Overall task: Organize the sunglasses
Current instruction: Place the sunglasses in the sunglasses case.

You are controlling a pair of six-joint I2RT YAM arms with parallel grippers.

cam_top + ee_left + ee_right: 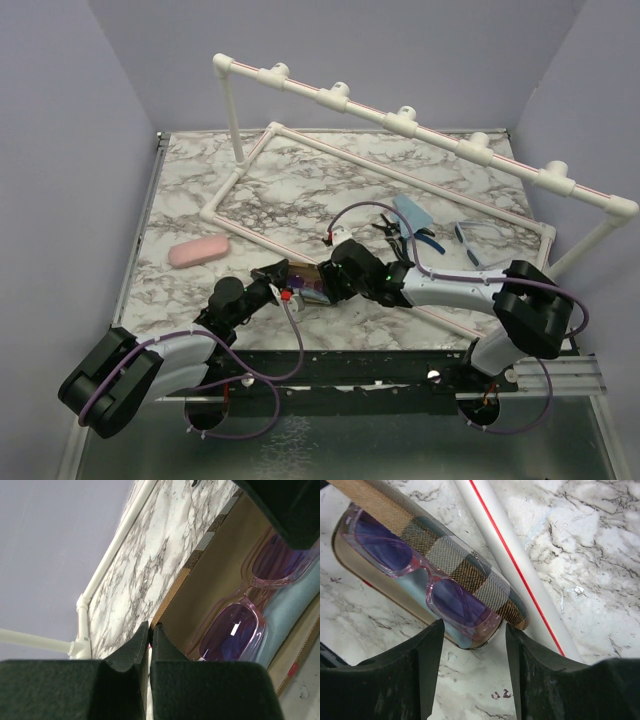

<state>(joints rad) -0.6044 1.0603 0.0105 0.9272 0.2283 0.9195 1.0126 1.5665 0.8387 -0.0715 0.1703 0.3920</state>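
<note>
The pink-purple sunglasses [427,577] lie folded inside the open brown plaid case [465,572], on a pale blue cloth. They also show in the left wrist view [235,630]. My left gripper [150,626] is shut, pinching the edge of the case's raised lid [215,565]. My right gripper [472,627] is open and empty, its fingers standing either side of the case's near end, just above the table. In the top view both grippers, left [278,285] and right [322,283], meet at the case [303,272]. The blue sunglasses [478,240] lie at the right.
A white PVC pipe frame [400,125] stands on the marble table; one floor pipe [520,565] runs right beside the case. A pink case [198,252] lies at the left. Black-and-blue pliers [412,238] and a pale blue flat piece [412,211] lie near the blue sunglasses.
</note>
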